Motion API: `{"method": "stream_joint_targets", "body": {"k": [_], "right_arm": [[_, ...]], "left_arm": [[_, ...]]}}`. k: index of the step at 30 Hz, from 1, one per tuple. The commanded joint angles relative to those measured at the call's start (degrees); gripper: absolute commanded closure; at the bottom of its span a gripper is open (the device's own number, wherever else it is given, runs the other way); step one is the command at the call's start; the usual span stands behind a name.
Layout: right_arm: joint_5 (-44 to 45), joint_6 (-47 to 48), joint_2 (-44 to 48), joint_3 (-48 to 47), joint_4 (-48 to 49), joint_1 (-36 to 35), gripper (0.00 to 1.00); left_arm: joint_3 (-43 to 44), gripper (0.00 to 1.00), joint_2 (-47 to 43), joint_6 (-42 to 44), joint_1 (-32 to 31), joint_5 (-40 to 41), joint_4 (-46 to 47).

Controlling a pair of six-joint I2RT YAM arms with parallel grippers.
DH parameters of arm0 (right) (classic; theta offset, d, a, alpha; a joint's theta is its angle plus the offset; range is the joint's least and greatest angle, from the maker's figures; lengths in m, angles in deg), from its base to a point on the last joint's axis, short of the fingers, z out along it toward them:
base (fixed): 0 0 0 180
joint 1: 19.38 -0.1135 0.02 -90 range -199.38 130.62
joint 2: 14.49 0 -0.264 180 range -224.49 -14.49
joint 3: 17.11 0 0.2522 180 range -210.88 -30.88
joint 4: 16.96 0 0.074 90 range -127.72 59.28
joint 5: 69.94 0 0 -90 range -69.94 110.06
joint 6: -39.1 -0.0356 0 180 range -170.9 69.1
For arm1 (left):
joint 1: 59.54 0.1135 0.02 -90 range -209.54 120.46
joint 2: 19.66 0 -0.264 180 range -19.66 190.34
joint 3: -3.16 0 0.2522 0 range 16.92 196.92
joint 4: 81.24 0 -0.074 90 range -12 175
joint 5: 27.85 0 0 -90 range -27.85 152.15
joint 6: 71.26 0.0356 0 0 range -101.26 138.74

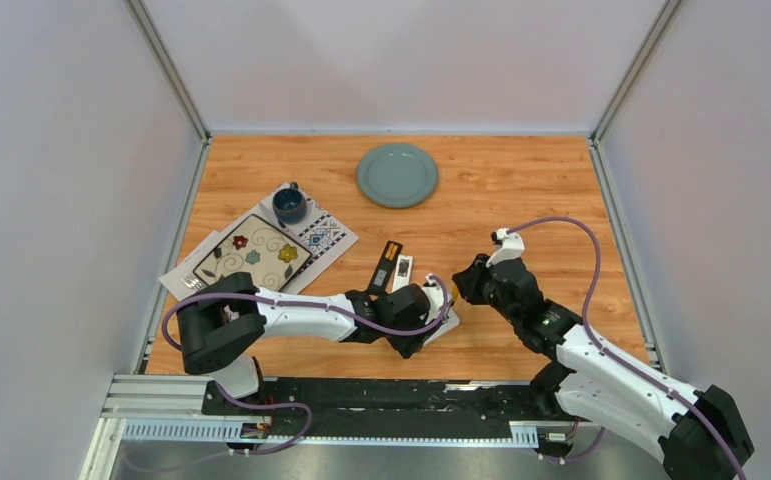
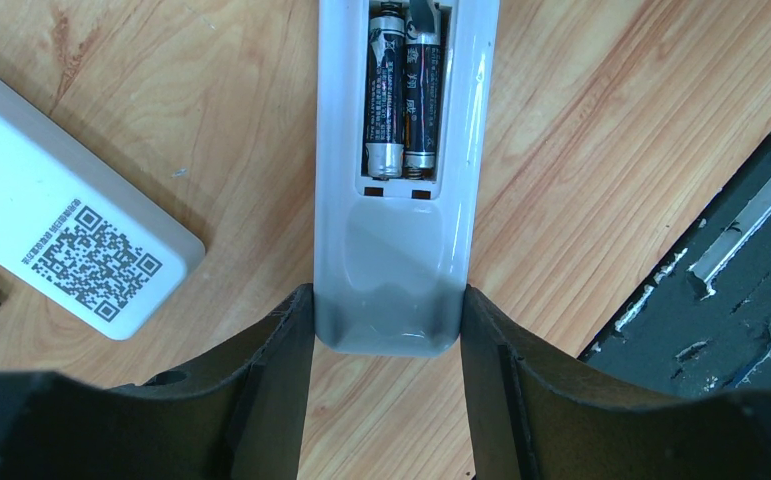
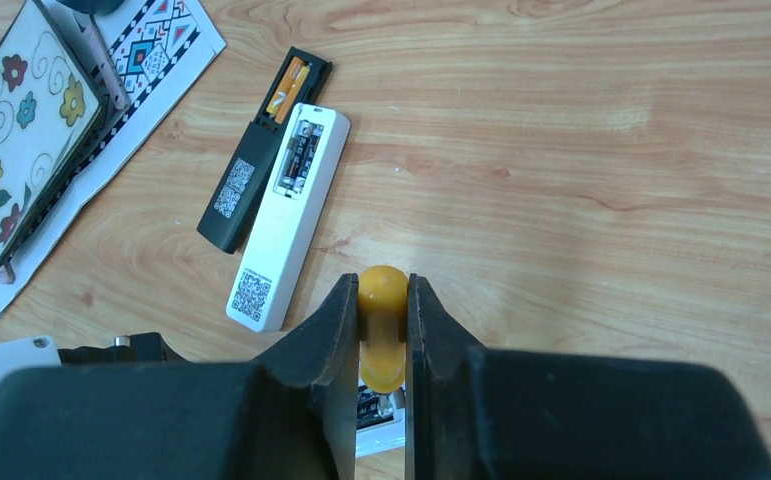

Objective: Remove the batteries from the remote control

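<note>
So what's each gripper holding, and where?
Left gripper: light grey plastic remote, by its end below the open battery bay. Right gripper: yellow-handled tool, by the rounded handle.

in the left wrist view we lose the remote control (image 2: 396,270) and its batteries (image 2: 402,100) past the 12 o'clock edge, and a second white remote (image 2: 51,220) at 9 o'clock. the right gripper (image 3: 382,295) hides the yellow handle (image 3: 382,325) towards 6 o'clock.

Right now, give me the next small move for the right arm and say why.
The left end effector clamps the white remote by its end, cover off, with both batteries seated inside. The right end effector grips the yellow-handled screwdriver close by. So, probably: ease the right one down and lever one battery end up.
</note>
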Motion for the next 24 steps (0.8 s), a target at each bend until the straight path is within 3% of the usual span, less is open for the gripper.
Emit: {"method": "stream_joint_targets", "body": {"k": [1, 11, 24], "right_arm": [[2.8, 3.6, 0.7, -3.3, 1.2, 0.3, 1.00], [2.1, 5.4, -2.6, -3.6, 1.9, 0.3, 1.00], [-0.5, 5.3, 2.0, -4.5, 0.4, 0.2, 1.00]], "left_arm": [[-0.8, 1.00, -1.5, -0.8, -0.2, 0.5, -2.4], [-0.1, 1.00, -1.3, -0.5, -0.2, 0.7, -2.8], [0.0, 1.00, -0.9, -0.3, -0.2, 0.9, -2.7]]}}
